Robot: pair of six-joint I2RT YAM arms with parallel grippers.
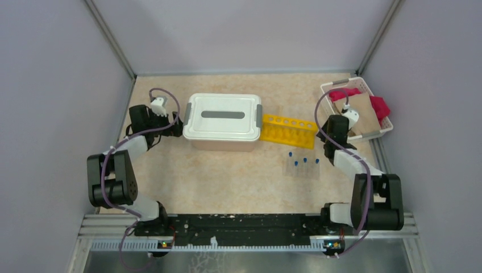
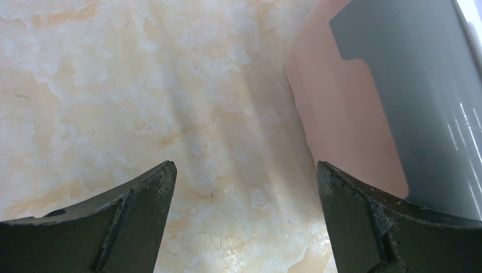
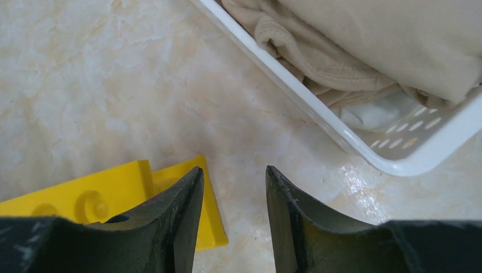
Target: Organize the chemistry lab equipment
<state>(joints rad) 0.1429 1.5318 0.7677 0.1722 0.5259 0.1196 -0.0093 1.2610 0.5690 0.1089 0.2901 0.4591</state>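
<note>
Yellow plastic marked the rack (image 1: 288,129), which lay on the table (image 1: 239,187) at three o'clock from the white lidded box (image 1: 221,116), its holes apparently empty. A few blue-capped tubes (image 1: 303,165) sat loose at five o'clock from it, so the sorting looked barely started, with every tube left to slot in. No flask or squeeze bottle showed; the box was shut, its contents hidden. The basket (image 1: 340,83) at the table's two o'clock held pink and tan cloths. The right tool (image 3: 233,176) was narrowed but apart over the rack's end, gripping nothing; the left tool (image 2: 244,170) gaped wide at the box's nine o'clock.
</note>
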